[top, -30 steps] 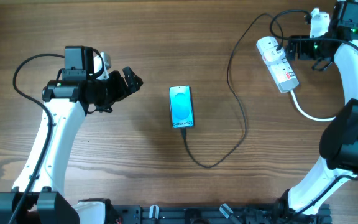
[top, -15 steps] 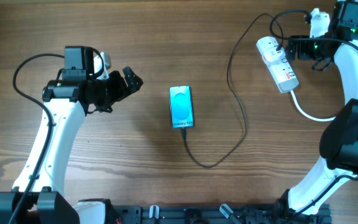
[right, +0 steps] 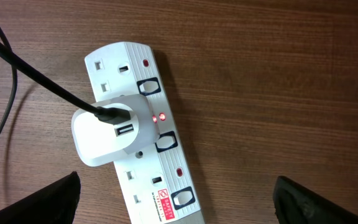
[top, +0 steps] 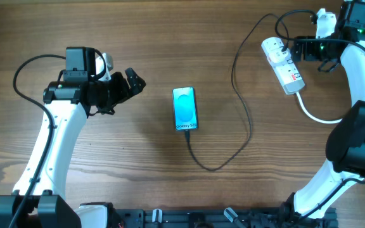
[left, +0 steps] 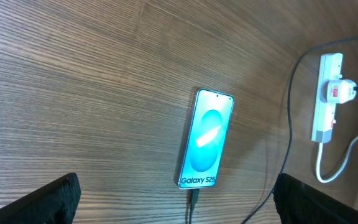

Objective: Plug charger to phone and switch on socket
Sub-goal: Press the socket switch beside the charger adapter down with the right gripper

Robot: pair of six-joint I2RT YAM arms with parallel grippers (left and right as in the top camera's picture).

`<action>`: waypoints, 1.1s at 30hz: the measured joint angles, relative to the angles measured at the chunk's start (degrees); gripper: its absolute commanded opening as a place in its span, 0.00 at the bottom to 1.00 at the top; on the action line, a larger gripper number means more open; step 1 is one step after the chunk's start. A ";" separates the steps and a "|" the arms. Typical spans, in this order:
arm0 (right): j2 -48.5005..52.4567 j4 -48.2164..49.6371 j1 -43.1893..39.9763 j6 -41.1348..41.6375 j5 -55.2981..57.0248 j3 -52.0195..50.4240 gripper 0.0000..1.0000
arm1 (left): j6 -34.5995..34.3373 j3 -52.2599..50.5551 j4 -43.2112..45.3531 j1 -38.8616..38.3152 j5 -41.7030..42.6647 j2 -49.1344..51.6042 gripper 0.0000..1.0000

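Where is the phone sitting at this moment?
Overhead, the phone lies near the middle of the table, right of the left gripper, with the black cable meeting its near end and looping toward the power strip at far right.

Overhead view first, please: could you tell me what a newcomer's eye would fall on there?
The phone stands out at once, its cyan screen glowing in the middle of the wooden table. Next comes the white socket over by the right arm, with a white adapter plugged in and a red light lit beside it. The black charger loops across the wood between the two.
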 measured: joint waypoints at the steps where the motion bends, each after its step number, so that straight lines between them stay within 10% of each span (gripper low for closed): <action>1: 0.00 0.02 0.00 0.00 0.00 0.00 1.00 | 0.04 0.00 0.00 0.00 -1.05 0.00 1.00; 18: 0.00 0.02 0.00 0.00 0.00 0.00 1.00 | 1.42 0.00 0.15 0.02 -11.96 0.00 1.00; 33: 0.00 0.17 0.00 0.00 0.00 0.00 1.00 | 2.97 -15.78 27.12 -8.61 -12.17 -0.02 1.00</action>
